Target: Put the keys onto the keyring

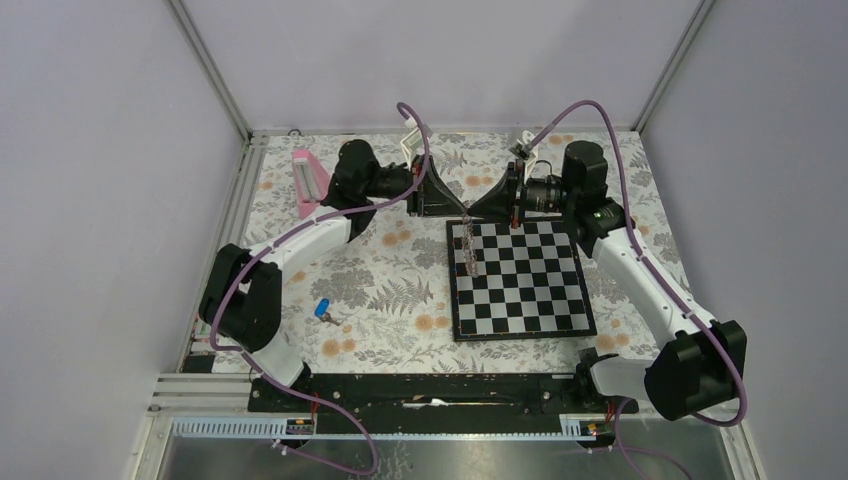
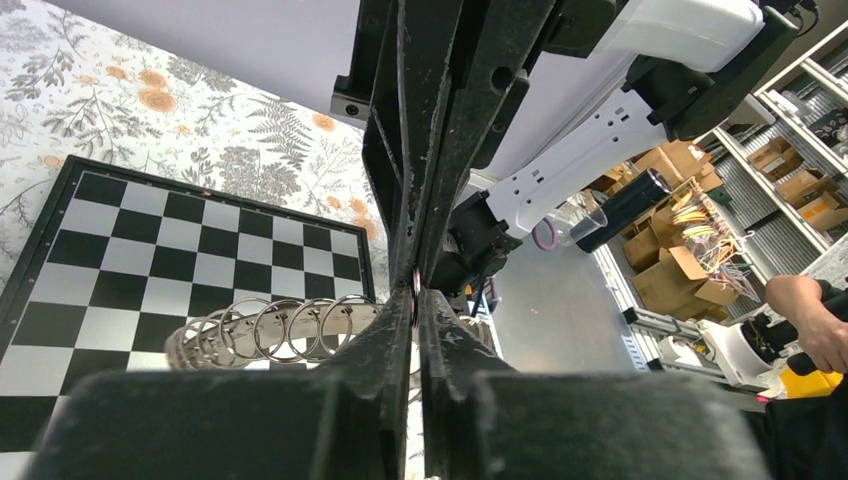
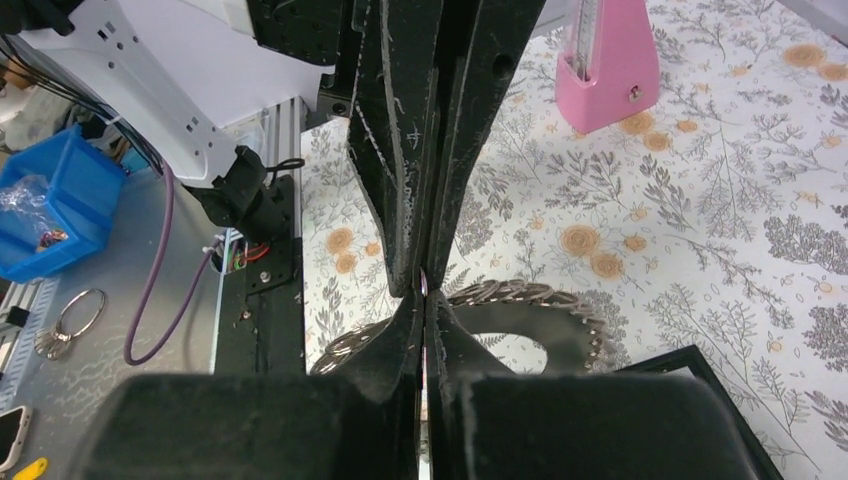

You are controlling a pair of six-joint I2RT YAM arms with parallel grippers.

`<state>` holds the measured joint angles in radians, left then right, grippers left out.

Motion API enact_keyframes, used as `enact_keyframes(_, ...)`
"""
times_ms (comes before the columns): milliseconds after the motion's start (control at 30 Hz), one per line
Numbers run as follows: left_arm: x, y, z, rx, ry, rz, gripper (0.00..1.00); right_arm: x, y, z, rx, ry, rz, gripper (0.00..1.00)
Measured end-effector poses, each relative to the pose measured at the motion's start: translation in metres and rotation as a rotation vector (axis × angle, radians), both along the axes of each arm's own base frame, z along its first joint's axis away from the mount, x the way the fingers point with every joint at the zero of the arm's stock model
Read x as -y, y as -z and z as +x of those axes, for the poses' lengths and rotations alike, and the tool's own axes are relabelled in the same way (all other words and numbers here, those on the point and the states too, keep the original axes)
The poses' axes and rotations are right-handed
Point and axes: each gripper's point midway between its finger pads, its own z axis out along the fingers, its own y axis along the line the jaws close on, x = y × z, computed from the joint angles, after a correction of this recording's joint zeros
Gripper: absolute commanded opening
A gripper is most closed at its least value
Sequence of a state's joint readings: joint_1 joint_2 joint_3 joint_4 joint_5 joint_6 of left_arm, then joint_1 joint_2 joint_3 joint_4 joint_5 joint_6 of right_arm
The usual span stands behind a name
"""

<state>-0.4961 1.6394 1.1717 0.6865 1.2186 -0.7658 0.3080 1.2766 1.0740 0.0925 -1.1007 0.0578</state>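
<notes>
Top external view shows two arms meeting tip to tip over the far left corner of one chessboard. The left gripper and the right gripper are each pinched fully closed on the one keyring, which hangs down between them over the board's left edge. In the left wrist view a thin bit of metal sits between the closed fingers, and the band of linked loops trails off to the left; I cannot count the loops for sure. The right wrist view shows the same tight pinch, with the band curving behind.

A small bunch of keys with a blue tag lies flat on the floral cloth, left of the board and well apart from the ring. One pink upright block stands at the far left.
</notes>
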Motion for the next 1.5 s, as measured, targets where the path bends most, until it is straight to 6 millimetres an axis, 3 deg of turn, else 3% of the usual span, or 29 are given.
enact_keyframes(200,0.001,0.020,0.009,0.047,-0.029,0.068,0.38,0.005,0.013,-0.002,0.024,0.010,-0.091,0.00)
enact_keyframes(333,0.002,0.013,0.018,0.140,-0.045,0.116,0.43,0.004,0.019,-0.006,0.076,0.007,-0.171,0.00)
enact_keyframes(467,0.005,0.008,0.020,0.244,-0.051,0.133,0.42,0.001,0.031,-0.014,0.095,-0.015,-0.235,0.00)
enact_keyframes(700,0.014,0.025,0.007,0.298,-0.007,0.172,0.42,0.004,0.040,-0.014,0.105,-0.008,-0.277,0.00)
enact_keyframes(933,0.013,0.033,0.005,0.342,0.009,0.184,0.41,0.005,0.043,-0.016,0.100,-0.006,-0.284,0.00)
enact_keyframes(1167,0.010,0.048,0.001,0.347,0.027,0.207,0.35,0.008,0.045,-0.017,0.114,0.006,-0.296,0.00)
enact_keyframes(1500,0.011,0.051,-0.004,0.360,0.046,0.205,0.26,0.008,0.047,-0.017,0.120,0.007,-0.296,0.00)
